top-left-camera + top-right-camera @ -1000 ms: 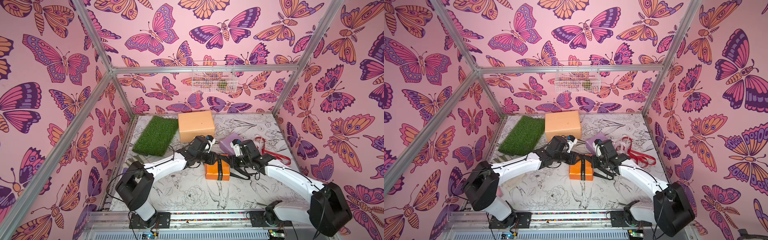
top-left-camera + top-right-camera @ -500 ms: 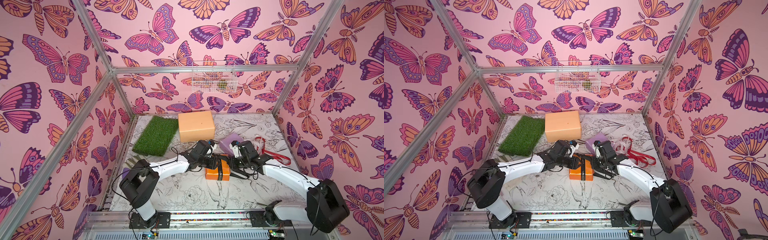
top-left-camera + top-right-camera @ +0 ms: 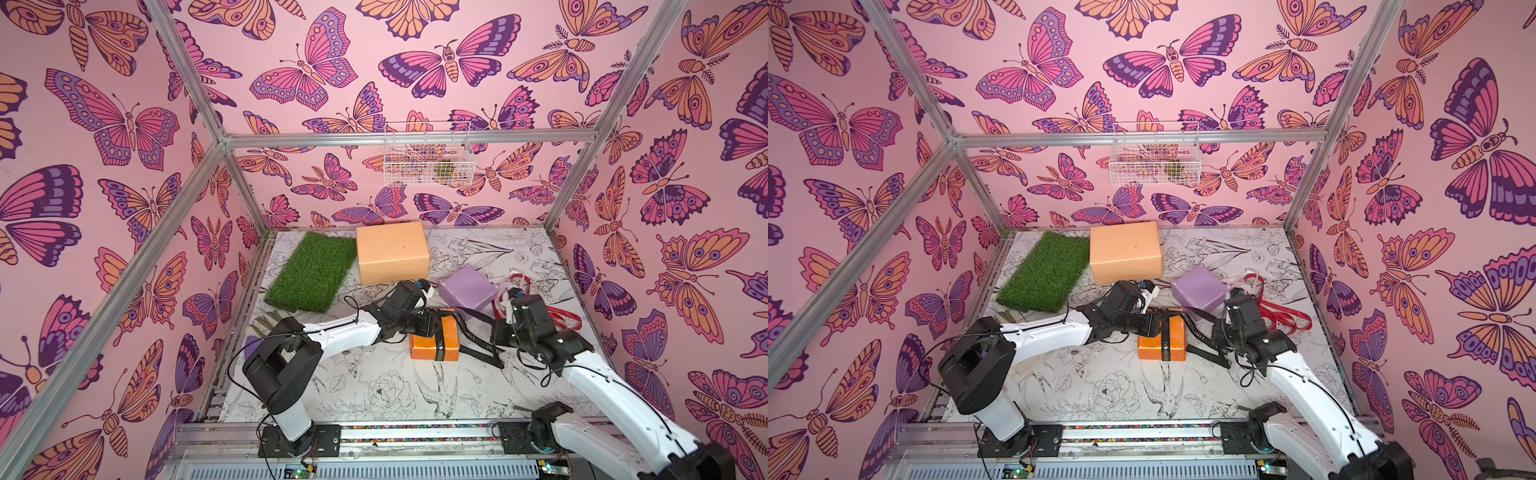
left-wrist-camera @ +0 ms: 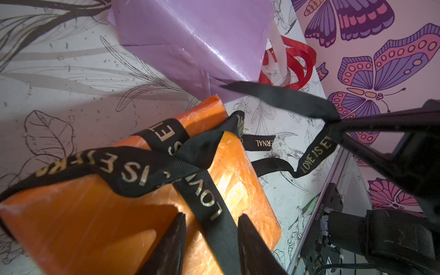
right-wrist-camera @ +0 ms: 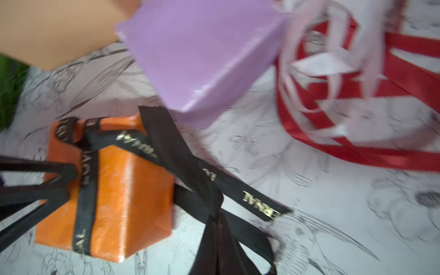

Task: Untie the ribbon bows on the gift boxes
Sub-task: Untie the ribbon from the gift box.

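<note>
A small orange gift box (image 3: 449,343) (image 4: 78,209) sits mid-table with a black lettered ribbon (image 4: 142,169) (image 5: 181,157) crossed in a knot on top. My left gripper (image 4: 210,216) (image 3: 428,326) hangs open over the box top, its fingers either side of one ribbon band without pinching it. Beside the box, my right gripper (image 5: 215,220) (image 3: 496,336) is shut on a loose tail of that ribbon, held off the table. The lilac box (image 3: 467,289) and peach box (image 3: 392,251) stand bare behind. Red ribbon (image 3: 561,320) and pale ribbon (image 5: 316,64) lie loose at the right.
A green grass mat (image 3: 311,270) lies at the back left beside the peach box. A white wire basket (image 3: 428,153) hangs on the back wall. Metal frame posts and butterfly walls close in the table on three sides.
My left gripper has barely moved, still over the top of the orange box. My right gripper has drawn the black ribbon tail a little further right.
</note>
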Robot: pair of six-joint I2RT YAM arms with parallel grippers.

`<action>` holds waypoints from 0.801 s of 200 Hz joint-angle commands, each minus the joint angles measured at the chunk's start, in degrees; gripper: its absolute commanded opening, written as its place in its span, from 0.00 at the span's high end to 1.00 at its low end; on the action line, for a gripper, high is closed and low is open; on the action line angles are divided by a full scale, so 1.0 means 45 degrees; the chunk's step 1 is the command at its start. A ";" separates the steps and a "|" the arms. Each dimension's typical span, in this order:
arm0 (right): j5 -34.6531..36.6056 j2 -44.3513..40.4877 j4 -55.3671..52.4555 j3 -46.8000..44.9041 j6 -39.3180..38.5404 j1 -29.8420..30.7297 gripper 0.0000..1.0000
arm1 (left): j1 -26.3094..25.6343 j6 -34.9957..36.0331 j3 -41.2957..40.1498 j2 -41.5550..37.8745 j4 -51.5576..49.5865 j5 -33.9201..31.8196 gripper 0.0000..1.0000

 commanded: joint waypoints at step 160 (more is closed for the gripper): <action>-0.2303 0.2819 -0.0941 0.2872 0.1538 0.2809 0.42 | 0.1555 -0.0607 -0.3028 -0.3680 -0.0165 0.0856 0.53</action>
